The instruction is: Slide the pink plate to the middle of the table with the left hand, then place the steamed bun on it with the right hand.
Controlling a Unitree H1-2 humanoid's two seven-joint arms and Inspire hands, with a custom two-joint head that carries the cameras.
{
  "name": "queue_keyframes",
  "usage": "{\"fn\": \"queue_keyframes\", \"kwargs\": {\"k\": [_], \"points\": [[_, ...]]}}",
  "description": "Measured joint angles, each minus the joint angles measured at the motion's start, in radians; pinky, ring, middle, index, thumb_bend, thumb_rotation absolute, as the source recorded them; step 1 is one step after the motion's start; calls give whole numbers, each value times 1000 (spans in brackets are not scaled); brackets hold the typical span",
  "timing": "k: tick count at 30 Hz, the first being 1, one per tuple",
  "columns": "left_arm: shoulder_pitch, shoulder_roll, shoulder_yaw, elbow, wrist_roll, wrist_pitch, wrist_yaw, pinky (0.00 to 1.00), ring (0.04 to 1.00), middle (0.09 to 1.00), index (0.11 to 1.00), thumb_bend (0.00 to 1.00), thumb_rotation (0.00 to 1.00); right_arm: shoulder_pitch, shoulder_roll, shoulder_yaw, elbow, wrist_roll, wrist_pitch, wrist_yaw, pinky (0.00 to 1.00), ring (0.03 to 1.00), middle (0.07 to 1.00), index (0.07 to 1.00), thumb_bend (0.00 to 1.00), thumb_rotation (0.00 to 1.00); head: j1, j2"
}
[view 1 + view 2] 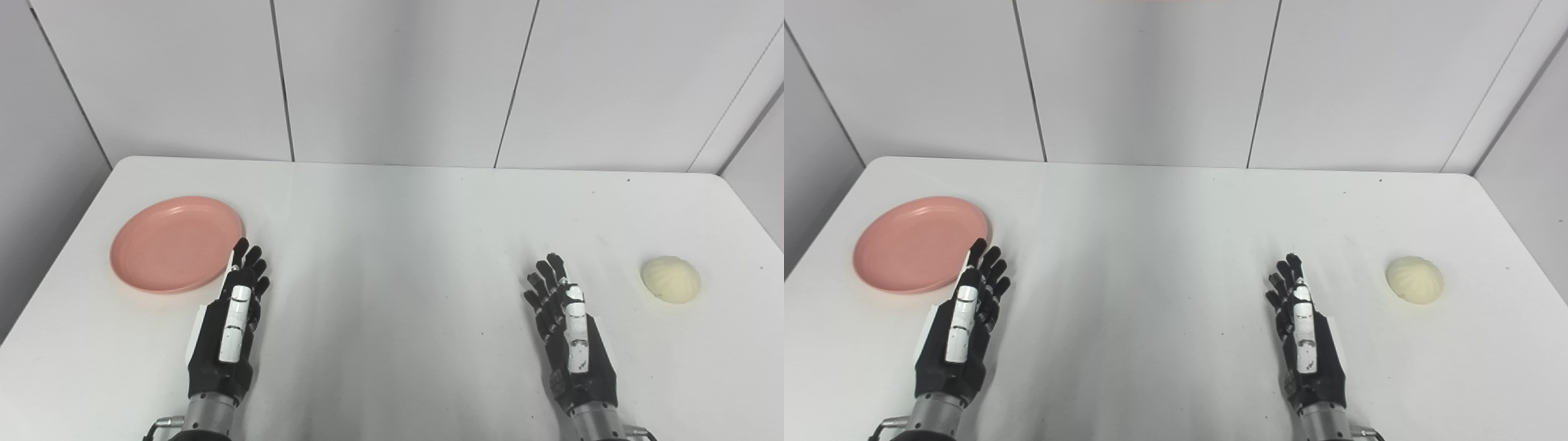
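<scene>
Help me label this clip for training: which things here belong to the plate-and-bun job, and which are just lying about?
Job:
plate, far left, empty
bun, far right
left hand, open, beside the plate
right hand, open, apart from the bun

Lying about:
nothing; only the table and the wall panels behind

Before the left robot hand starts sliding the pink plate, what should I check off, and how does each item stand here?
1. Round pink plastic plate empty: ok.
2. Left robot hand open, holding nothing: ok.
3. Left robot hand touching the plate rim: cannot tell; fingertips lie right at it.
4. Middle of the white table free for the plate: ok.
5. Pale round steamed bun resting apart from the right robot hand: ok.
6. Right robot hand open, waiting: ok.
</scene>
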Motion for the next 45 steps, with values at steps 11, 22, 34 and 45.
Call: {"fn": "queue_keyframes", "kwargs": {"k": [11,22,34,45], "points": [[-5,-34,-30,70,34,-49,8,1000,1000,1000,1000,642,909,-14,-49,-17,61,27,-12,31,1000,983,999,1000,749,1000,98,-71],[-7,-43,-62,138,77,-119,13,1000,1000,1000,1000,687,902,-35,-65,-39,111,44,-56,65,1000,989,1000,1000,749,1000,167,-140],[-20,-51,-68,169,79,-180,18,1000,1000,1000,1000,654,928,-40,-69,-48,122,61,-57,77,1000,976,997,1000,745,1000,198,-189],[-42,-58,-67,195,83,-204,20,1000,1000,1000,1000,661,926,-48,-69,-49,133,56,-59,77,1000,962,986,1000,764,1000,177,-190]]}}
